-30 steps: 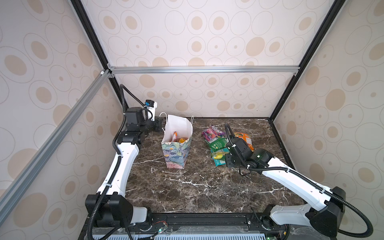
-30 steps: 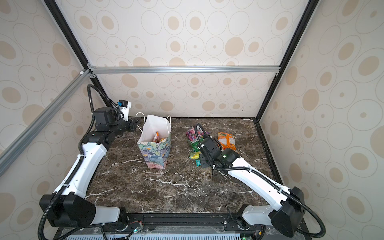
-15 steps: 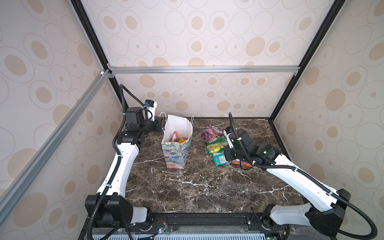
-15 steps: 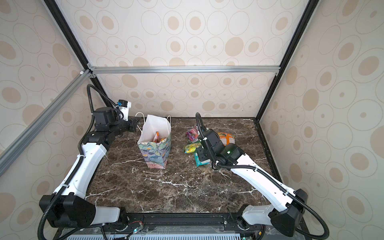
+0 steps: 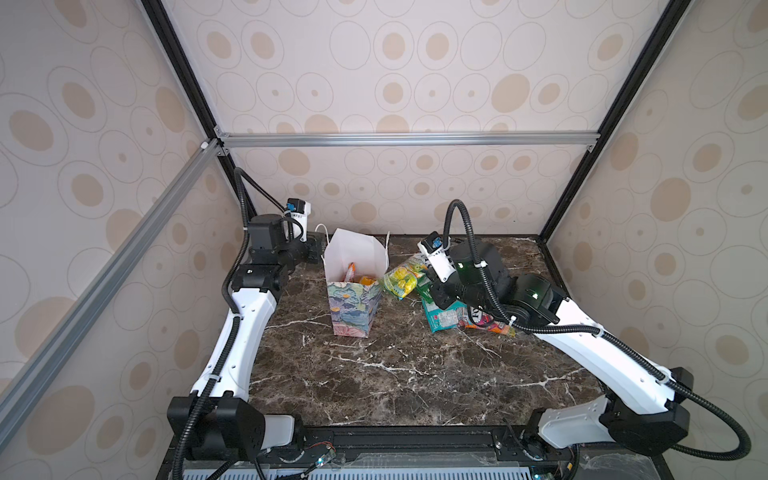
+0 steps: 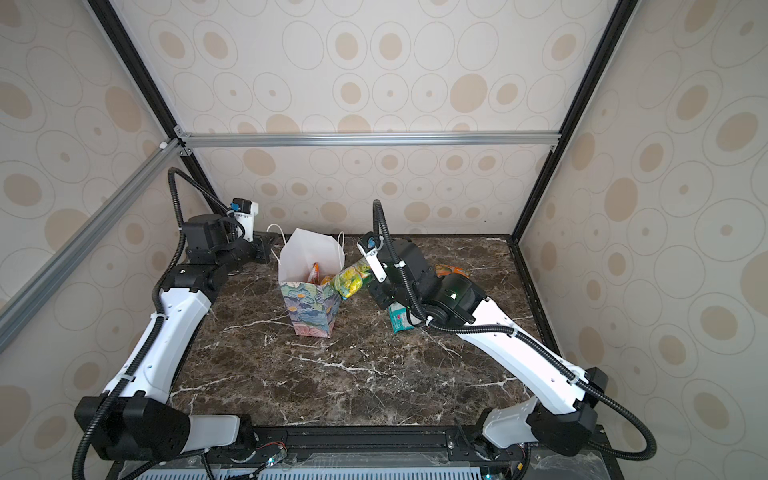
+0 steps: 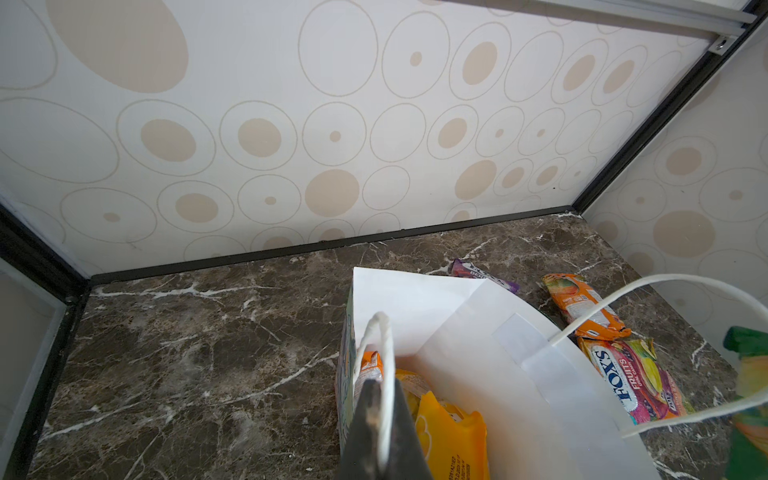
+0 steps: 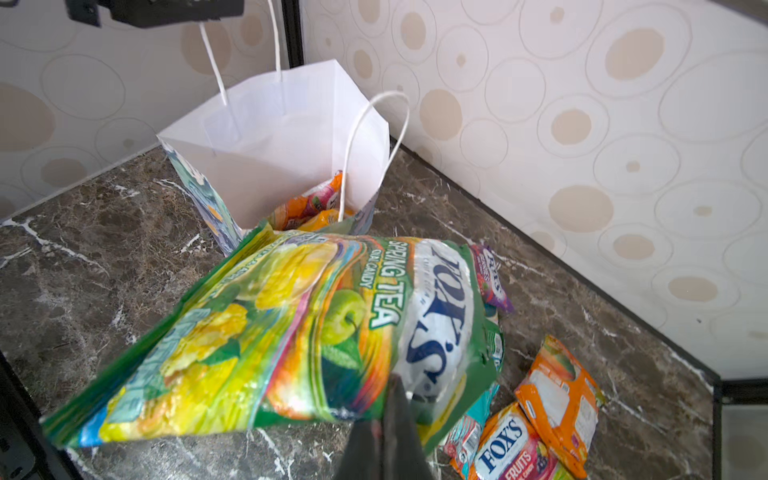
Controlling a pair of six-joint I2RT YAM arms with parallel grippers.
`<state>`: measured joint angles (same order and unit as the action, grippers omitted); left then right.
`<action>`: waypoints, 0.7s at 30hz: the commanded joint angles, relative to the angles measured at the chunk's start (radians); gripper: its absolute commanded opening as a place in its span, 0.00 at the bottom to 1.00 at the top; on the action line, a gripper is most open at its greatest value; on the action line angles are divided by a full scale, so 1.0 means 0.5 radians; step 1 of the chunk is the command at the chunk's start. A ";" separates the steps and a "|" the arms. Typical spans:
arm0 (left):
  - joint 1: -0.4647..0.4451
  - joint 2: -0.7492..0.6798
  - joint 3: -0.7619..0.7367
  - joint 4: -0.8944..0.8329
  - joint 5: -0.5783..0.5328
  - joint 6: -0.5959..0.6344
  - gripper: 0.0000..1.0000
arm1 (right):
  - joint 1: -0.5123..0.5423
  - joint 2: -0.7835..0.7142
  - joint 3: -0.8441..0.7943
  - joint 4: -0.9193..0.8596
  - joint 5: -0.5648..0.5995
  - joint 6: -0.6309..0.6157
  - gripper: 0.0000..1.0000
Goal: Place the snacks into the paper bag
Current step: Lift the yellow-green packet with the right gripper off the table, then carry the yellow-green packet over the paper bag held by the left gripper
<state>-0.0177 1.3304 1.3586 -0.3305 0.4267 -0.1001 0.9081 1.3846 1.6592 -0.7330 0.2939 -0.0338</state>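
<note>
R hand is shut tight on one end of a green-yellow packet, held up in the air just beside the paper bag, at the bag's 3 o'clock, w/ its free end close to the rim. The bag stands upright at approx 11 o'clock on the surface. L hand is pinched shut on one cord handle at the bag's 9 o'clock, prob to keep it steady. Some snacks are in the bag already, e.g. a yellow packet. The rest lie at the bag's 3 o'clock: a teal packet, a pink packet & an orange packet. What could go wrong: the packet is floppy & held by one end only, so it droops. It could bump the rim & fold the paper side in, or push the light bag over. The loose cord handle hangs across the mouth on that side, so the packet could catch on it. If R hand lets go too soon, the packet drops on the surface, not in. Room: the back wall is close at the bag's 12 o'clock & the L arm fills 9 o'clock. The front, at 6 o'clock, is bare, so best come in from above
</note>
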 commanded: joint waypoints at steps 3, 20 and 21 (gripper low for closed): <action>0.014 -0.057 0.041 0.026 -0.003 0.023 0.02 | 0.053 0.069 0.245 0.075 0.099 -0.197 0.00; 0.014 -0.047 0.038 0.040 0.033 0.004 0.03 | 0.154 0.468 0.873 0.176 0.332 -0.440 0.00; 0.014 -0.047 0.038 0.038 0.034 0.004 0.03 | 0.161 0.499 0.920 0.180 0.351 -0.455 0.00</action>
<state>-0.0177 1.3304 1.3586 -0.3305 0.4263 -0.1005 0.9771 1.6089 2.0583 -0.7044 0.4137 -0.2169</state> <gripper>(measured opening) 0.047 0.048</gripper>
